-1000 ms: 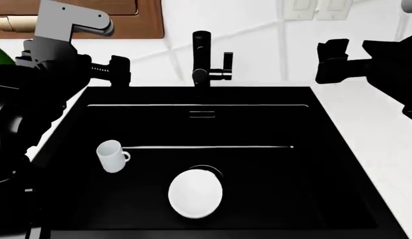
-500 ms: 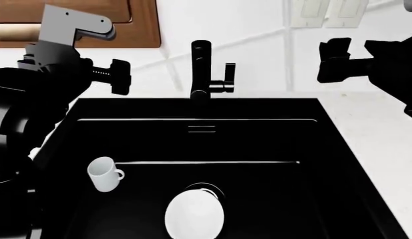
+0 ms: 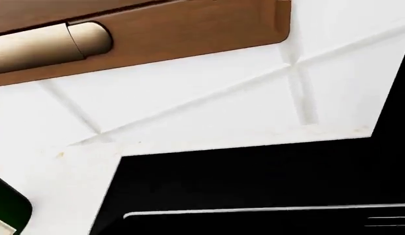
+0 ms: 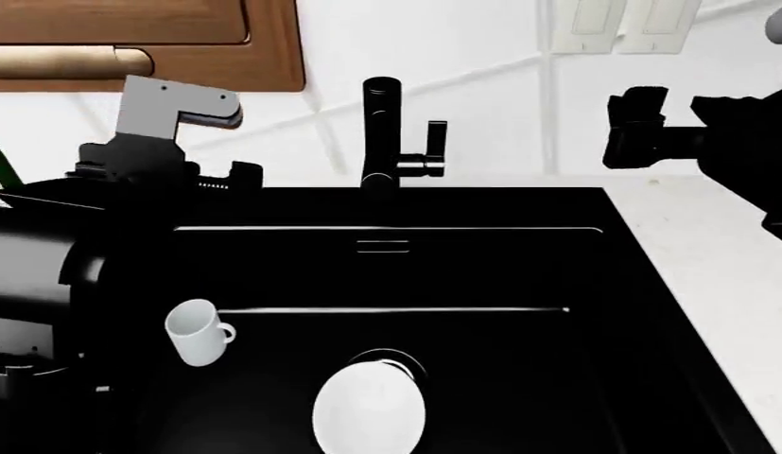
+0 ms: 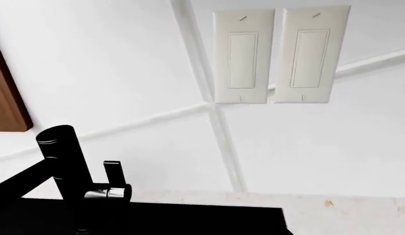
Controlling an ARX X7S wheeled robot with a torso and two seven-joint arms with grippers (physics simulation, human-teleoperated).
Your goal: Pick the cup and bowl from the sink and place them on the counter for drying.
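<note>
I see the sink [image 4: 517, 284] set in the counter [image 4: 719, 246]. The bowl [image 4: 369, 409] lies at 6 o'clock, the cup [image 4: 197, 331] at 8. Both grippers, left [image 4: 227, 175] and right [image 4: 633, 128], hang free; I cannot tell their jaw state.

The sink [image 4: 492, 284] is black and matt. The cup [image 4: 197, 332] and bowl [image 4: 369, 409] are smooth, plain white. The counter [image 4: 725, 255] is smooth white with tiny specks. The faucet [image 4: 388, 132] is dull black. The board [image 3: 156, 34] on the wall looks like brown wood.
</note>
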